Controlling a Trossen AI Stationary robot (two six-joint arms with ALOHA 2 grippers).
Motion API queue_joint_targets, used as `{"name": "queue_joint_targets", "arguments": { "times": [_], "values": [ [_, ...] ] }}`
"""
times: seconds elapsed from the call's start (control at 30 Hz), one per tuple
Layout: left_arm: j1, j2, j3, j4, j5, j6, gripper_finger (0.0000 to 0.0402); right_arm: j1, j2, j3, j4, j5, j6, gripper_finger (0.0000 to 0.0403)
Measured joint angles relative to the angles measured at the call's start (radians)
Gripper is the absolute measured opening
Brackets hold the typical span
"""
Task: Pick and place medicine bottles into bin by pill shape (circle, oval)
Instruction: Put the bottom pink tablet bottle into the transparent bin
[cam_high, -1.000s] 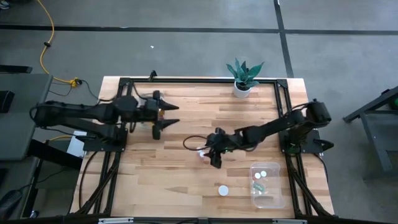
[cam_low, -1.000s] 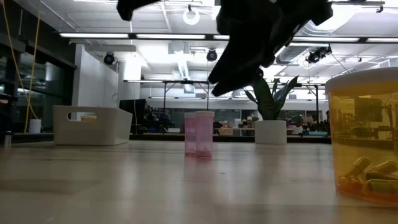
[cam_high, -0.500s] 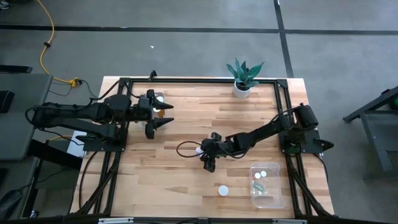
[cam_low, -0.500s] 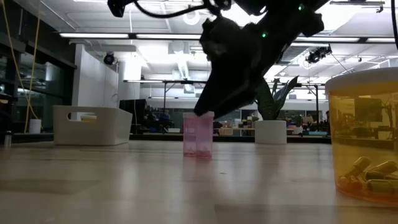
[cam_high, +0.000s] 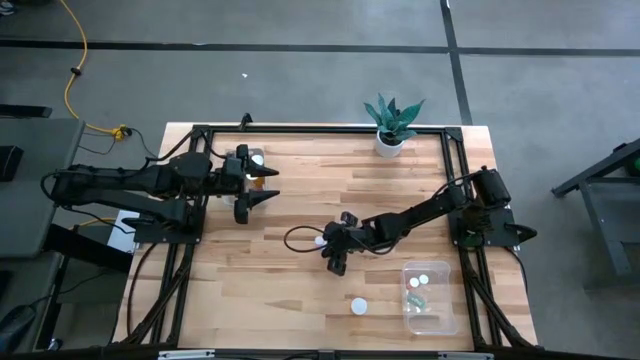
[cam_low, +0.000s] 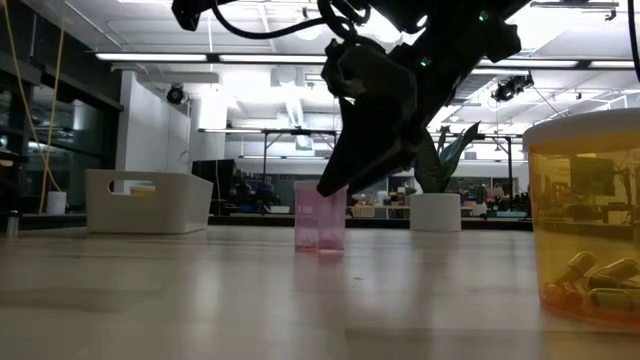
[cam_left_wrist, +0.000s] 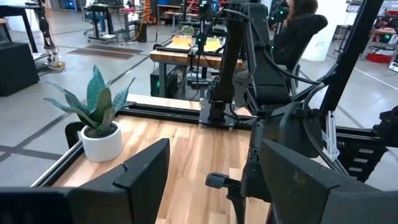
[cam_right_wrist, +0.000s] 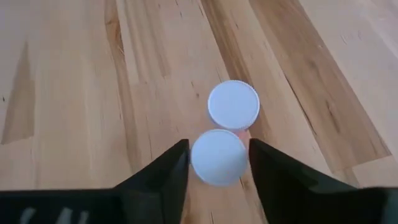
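Observation:
Two pink-bodied medicine bottles with white caps stand upright, touching each other, mid-table (cam_high: 320, 240) (cam_low: 320, 217). In the right wrist view I see the caps from above, the farther one (cam_right_wrist: 233, 104) and the nearer one (cam_right_wrist: 217, 157). My right gripper (cam_right_wrist: 217, 163) (cam_high: 334, 252) is open and low, with a finger on either side of the nearer cap and a thin gap on each side. My left gripper (cam_high: 263, 185) (cam_left_wrist: 217, 180) is open and empty above the table's far left part.
An orange bottle holding oblong capsules (cam_low: 585, 220) (cam_high: 358, 306) stands near the front edge. A clear bin (cam_high: 432, 318) at the front right holds a few bottles. A potted plant (cam_high: 390, 125) stands at the far edge. A white bin (cam_low: 150, 200) shows in the low view.
My right gripper has come down onto the pair of pink bottles, until its fingers stand on either side of one cap. My left gripper has drawn back a little toward the table's left edge. The bottles have stayed in place.

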Motion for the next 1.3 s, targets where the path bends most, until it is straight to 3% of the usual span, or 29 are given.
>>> {"name": "queue_joint_targets", "arguments": {
  "times": [0.27, 0.43, 0.57, 0.7, 0.93, 1.1, 1.3],
  "values": [
    [0.0, 0.0, 0.0, 0.0, 0.0, -0.002, 0.0238, -0.002, -0.053, -0.001, -0.08, -0.009, -0.128, 0.01],
    [0.0, 0.0, 0.0, 0.004, -0.001, -0.002, 0.0238, -0.014, -0.179, -0.015, -0.278, 0.004, -0.229, 0.0097],
    [0.0, 0.0, 0.0, 0.001, 0.007, -0.024, 0.0238, -0.014, -0.339, -0.123, -0.325, 0.053, -0.204, 0.0097],
    [-0.011, -0.001, -0.058, 0.087, 0.007, -0.069, 0.0238, -0.014, -0.538, -0.274, -0.263, 0.096, -0.116, 0.0097],
    [-0.065, 0.007, -0.313, 0.469, -0.057, -0.23, 0.0238, -0.035, -0.796, -0.426, -0.072, 0.128, -0.109, 0.0097],
    [-0.116, 0.012, -0.384, 0.503, -0.146, -0.23, 0.0238, -0.061, -0.849, -0.428, -0.012, 0.122, -0.191, 0.0097],
    [-0.133, 0.02, -0.393, 0.495, -0.16, -0.135, 0.0238, -0.08, -0.849, -0.427, 0.035, 0.092, -0.247, 0.0097]
  ]
}}
